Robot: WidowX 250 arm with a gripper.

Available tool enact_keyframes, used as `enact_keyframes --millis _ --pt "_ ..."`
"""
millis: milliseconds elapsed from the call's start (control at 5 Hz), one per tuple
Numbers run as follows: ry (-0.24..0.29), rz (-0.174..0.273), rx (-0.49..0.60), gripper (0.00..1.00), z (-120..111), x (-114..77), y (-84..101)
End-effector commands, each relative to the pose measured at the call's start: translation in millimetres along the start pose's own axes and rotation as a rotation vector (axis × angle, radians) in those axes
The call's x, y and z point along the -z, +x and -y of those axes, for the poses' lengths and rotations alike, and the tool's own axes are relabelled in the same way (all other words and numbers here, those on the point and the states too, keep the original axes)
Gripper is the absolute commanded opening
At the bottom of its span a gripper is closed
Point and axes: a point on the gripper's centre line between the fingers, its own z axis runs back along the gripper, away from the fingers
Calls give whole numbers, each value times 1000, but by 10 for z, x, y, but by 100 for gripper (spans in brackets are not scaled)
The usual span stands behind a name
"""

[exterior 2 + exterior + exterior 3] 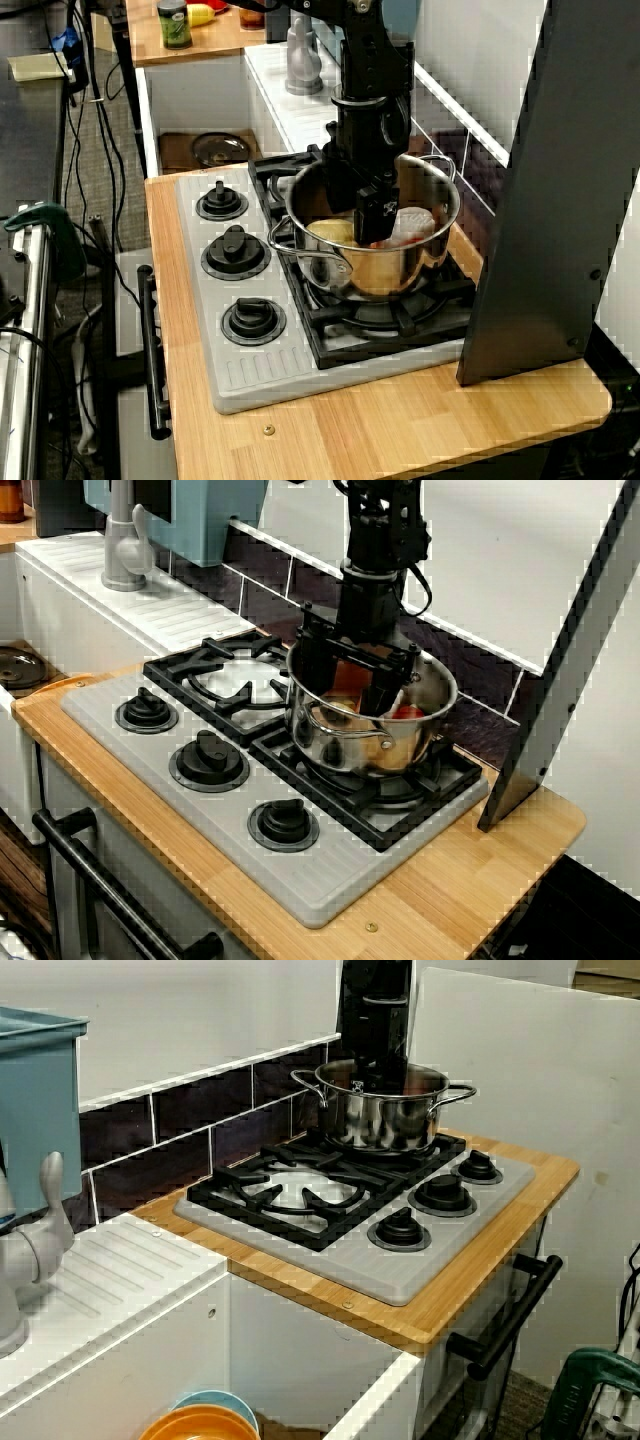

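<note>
The end effector [352, 692] dips inside the steel pot [395, 752] on the stove [200, 810], beside food pieces [330, 232]; it is open.

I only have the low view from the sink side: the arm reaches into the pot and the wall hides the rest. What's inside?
Observer: From the counter's end, the pot holds a yellow piece and a pale piece.
Operator: Where is the gripper among them?
Observer: The gripper is down inside the pot, between those two.
Operator: Anything else in there?
Observer: Yes. In the view from the front, a red piece shows beside the gripper, near the pot's wall.
</note>
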Motion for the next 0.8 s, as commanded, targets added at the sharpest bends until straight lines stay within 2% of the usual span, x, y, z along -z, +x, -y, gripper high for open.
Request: enact_keyframes --millis 0,400,600 --pt "0 0 0 100 0 0 0" --pt "-68 -58 -10 100 -173 -295 13" --pt "-62 -82 -1 0 -208 -343 16"
